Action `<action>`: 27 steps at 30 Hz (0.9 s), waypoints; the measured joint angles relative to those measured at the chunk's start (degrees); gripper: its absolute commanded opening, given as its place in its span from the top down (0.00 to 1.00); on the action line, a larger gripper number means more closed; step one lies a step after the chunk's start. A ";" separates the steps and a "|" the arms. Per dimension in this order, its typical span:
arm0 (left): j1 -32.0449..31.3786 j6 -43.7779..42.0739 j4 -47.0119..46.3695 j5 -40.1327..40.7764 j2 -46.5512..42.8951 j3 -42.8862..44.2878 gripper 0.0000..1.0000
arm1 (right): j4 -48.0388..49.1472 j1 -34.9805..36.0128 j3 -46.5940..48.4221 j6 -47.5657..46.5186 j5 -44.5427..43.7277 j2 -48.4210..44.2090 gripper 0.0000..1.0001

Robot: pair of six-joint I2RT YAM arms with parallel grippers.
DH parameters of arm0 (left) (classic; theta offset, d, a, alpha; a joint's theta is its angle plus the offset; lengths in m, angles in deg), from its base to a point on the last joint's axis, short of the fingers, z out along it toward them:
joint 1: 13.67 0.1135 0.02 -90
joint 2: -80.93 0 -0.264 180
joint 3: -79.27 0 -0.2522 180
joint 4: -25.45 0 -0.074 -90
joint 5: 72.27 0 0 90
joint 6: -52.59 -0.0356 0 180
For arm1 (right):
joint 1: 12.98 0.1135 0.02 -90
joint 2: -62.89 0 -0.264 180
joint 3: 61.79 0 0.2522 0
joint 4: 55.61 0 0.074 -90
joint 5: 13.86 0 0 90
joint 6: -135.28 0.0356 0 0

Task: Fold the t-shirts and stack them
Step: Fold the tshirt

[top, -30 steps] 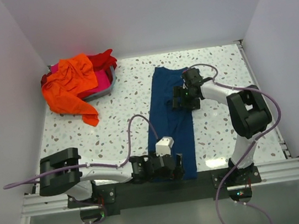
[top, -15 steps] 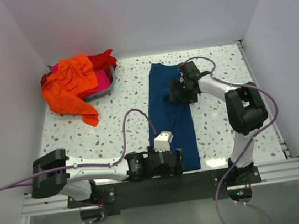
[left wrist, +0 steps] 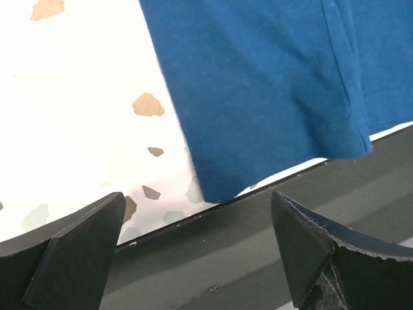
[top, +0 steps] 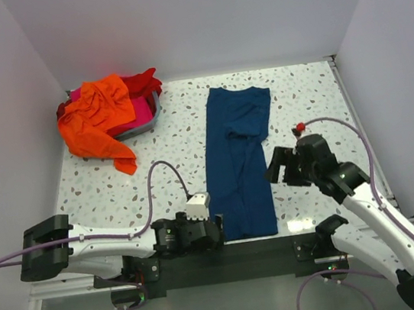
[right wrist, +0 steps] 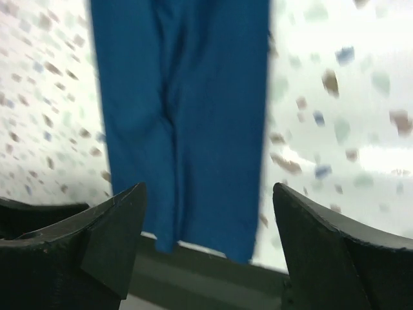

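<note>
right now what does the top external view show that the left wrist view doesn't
Only top external: the orange t-shirt heaped over the grey bin, and the navy t-shirt laid out as a long strip. Only left wrist: the navy shirt's hem stitching and its corner at the near edge of the table, close up. Both: the navy cloth on that speckled table.

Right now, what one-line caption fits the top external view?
Navy t-shirt folded into a long strip, open left gripper and right gripper flanking its near half; other t-shirts heaped far left.
</note>
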 measured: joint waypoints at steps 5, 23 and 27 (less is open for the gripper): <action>0.00 2.01 1.75 0.57 -0.17 -0.07 0.02 | -8.57 2.10 -6.56 4.66 -0.55 -4.81 0.21; 0.00 4.39 -1.09 -0.31 0.42 -1.20 0.08 | -3.85 21.92 -15.74 19.15 -6.05 1.86 0.22; 0.00 4.79 -1.53 -0.33 1.79 -1.22 0.13 | -3.58 26.36 -18.80 23.56 -7.23 -0.37 0.23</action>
